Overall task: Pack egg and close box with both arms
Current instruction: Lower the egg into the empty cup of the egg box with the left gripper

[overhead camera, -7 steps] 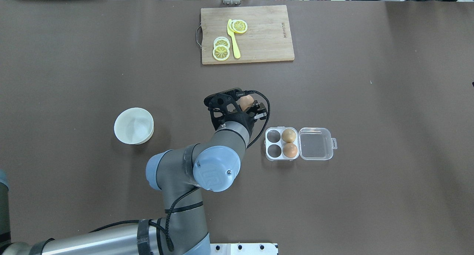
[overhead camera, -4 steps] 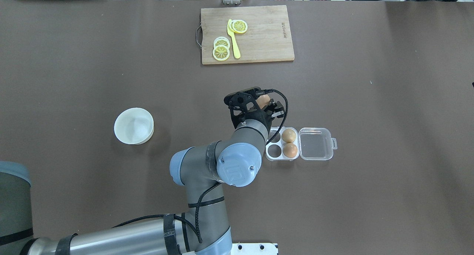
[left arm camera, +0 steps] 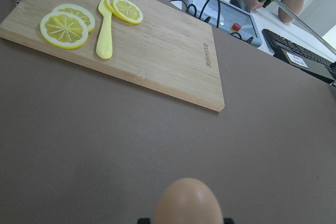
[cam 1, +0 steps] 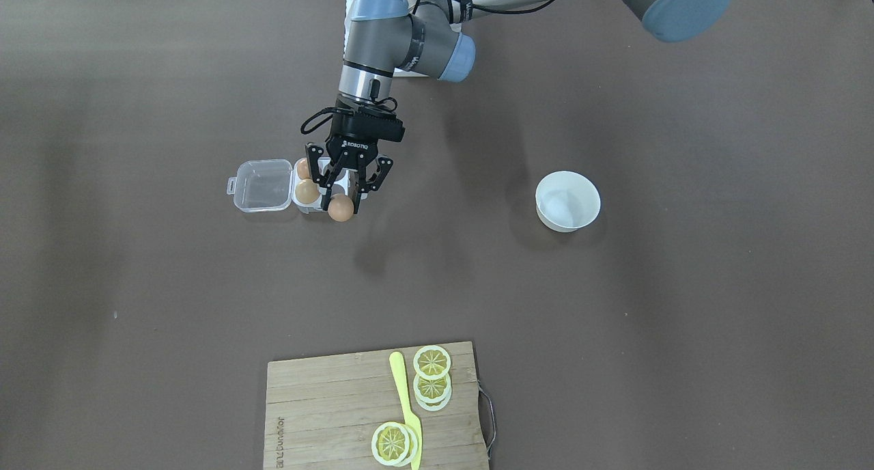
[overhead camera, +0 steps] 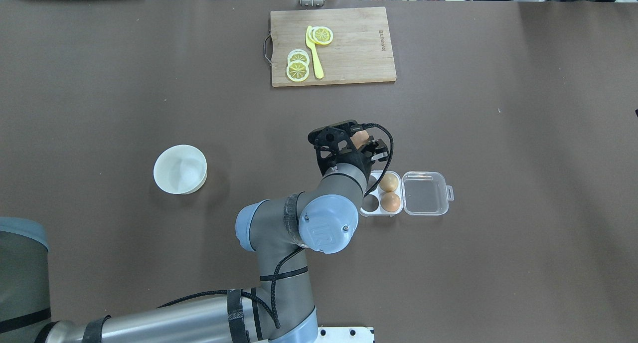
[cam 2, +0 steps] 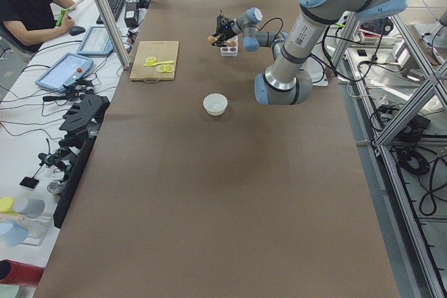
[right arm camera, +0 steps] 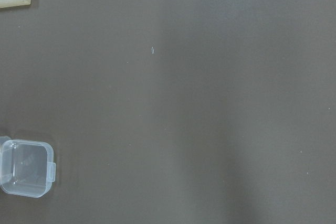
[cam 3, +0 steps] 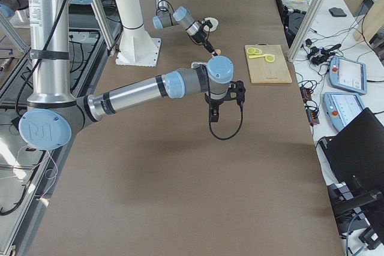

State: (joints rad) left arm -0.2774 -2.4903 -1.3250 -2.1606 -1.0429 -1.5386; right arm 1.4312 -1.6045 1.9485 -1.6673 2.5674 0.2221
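Note:
My left gripper (cam 1: 341, 202) is shut on an orange-brown egg (cam 1: 341, 209), held in the air just beyond the far edge of the box. The same egg shows between the fingers from above (overhead camera: 362, 136) and fills the bottom of the left wrist view (left arm camera: 187, 203). The clear box (overhead camera: 371, 211) lies open, its lid (overhead camera: 424, 193) folded flat to the right. Two eggs (overhead camera: 390, 192) fill the cells nearest the lid. The right arm's gripper (cam 3: 225, 97) appears only in the exterior right view, hanging above the table, and I cannot tell its state.
A white bowl (overhead camera: 180, 169) stands to the left of the arm. A wooden cutting board (overhead camera: 333, 46) with lemon slices and a yellow knife lies at the far edge. A person sits at the desk beyond the table (cam 2: 31, 5).
The left arm has carried the egg rightward, from well left of the box to just beyond its far-left corner. The box and bowl have not moved.

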